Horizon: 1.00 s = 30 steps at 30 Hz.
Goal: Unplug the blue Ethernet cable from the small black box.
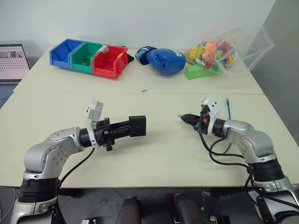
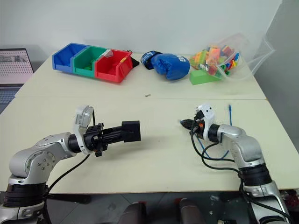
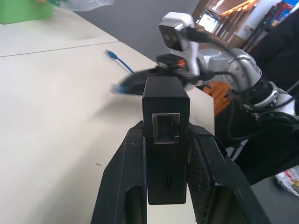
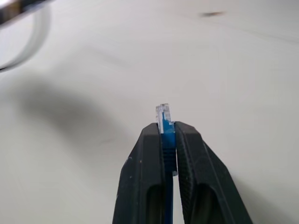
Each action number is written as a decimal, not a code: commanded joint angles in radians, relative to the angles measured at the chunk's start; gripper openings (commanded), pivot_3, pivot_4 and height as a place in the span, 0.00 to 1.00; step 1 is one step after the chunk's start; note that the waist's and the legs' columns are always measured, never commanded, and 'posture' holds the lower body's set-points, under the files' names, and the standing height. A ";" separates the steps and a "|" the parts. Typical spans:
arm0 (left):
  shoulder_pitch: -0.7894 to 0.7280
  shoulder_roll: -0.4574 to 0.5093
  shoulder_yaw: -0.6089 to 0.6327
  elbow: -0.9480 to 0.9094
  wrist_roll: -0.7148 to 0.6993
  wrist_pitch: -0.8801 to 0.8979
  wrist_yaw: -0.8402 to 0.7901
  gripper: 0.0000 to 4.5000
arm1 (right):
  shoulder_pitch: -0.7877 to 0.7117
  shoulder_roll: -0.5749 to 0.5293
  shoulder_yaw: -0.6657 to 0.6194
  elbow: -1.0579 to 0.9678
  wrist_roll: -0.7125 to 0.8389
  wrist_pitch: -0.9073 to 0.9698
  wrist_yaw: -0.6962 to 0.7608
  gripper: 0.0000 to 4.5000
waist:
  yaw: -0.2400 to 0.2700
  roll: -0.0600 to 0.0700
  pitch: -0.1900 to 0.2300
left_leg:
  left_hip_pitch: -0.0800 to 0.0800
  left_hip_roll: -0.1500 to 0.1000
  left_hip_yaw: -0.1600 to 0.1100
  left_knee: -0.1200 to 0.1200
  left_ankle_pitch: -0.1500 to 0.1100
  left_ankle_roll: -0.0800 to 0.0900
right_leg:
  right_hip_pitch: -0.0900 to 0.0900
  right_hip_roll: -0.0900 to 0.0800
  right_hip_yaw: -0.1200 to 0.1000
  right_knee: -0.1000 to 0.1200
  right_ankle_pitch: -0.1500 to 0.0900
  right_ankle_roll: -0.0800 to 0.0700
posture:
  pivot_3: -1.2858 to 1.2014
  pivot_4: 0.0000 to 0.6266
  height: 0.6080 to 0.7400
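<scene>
Clearly, the left wrist view showed the empty port of the small black box (image 3: 166, 140), which the left gripper (image 3: 166, 182) pinched above the table (image 1: 154, 154). The right wrist view most clearly showed the clear plug of the blue Ethernet cable (image 4: 163, 116), pinched by the right gripper (image 4: 168, 135), well apart from the box. I could read no writing.

The box (image 3: 166, 140) is showing matt black plastic with a metal-rimmed port. The cable (image 4: 167, 140) is looking like smooth blue plastic, its plug clear. The gripper fingers (image 3: 122, 182) are looking finely textured, and the table (image 1: 154, 154) is appearing matt and smooth.
</scene>
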 commanded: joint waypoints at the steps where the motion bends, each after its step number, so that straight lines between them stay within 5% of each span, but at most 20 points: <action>1: -0.026 -0.022 0.015 0.015 0.043 -0.052 0.069 0.17 | -0.059 0.028 0.000 0.144 -0.177 -0.138 -0.177 0.09 | 0.000 0.000 0.000 | 0.000 0.000 0.000 0.000 0.000 0.000 | 0.000 0.000 0.000 0.000 0.000 0.000 | 0.52 0.24 1.00; 9: -0.072 -0.081 0.009 0.095 0.166 -0.168 0.183 0.17 | -0.047 0.042 -0.025 0.060 -0.177 -0.157 -0.096 0.52 | 0.001 0.000 0.000 | -0.001 0.000 0.001 -0.001 0.000 0.000 | 0.000 0.000 0.000 0.000 0.002 -0.003 | 0.52 0.24 1.00; 16: -0.161 -0.177 0.009 0.298 0.397 -0.464 0.383 0.17 | 0.003 -0.022 0.002 -0.344 0.056 0.006 0.178 0.87 | 0.006 0.000 0.000 | -0.001 0.000 0.000 -0.001 0.000 0.000 | 0.000 0.000 0.000 0.000 0.001 -0.003 | 0.52 0.24 1.00; 22: -0.262 -0.237 0.003 0.634 0.569 -0.786 0.525 0.17 | -0.085 0.008 0.060 -0.455 0.105 0.167 0.164 0.87 | 0.007 0.000 0.000 | 0.000 0.000 0.000 0.000 0.000 0.000 | 0.000 0.000 -0.001 0.000 0.002 -0.002 | 0.52 0.24 1.00; 30: -0.296 -0.280 0.018 0.891 0.601 -0.937 0.534 0.17 | -0.148 0.014 0.090 -0.447 0.087 0.226 0.144 0.87 | 0.017 0.000 0.000 | -0.002 -0.001 -0.001 0.000 0.000 0.000 | 0.000 -0.001 -0.003 -0.002 0.003 -0.004 | 0.52 0.24 1.00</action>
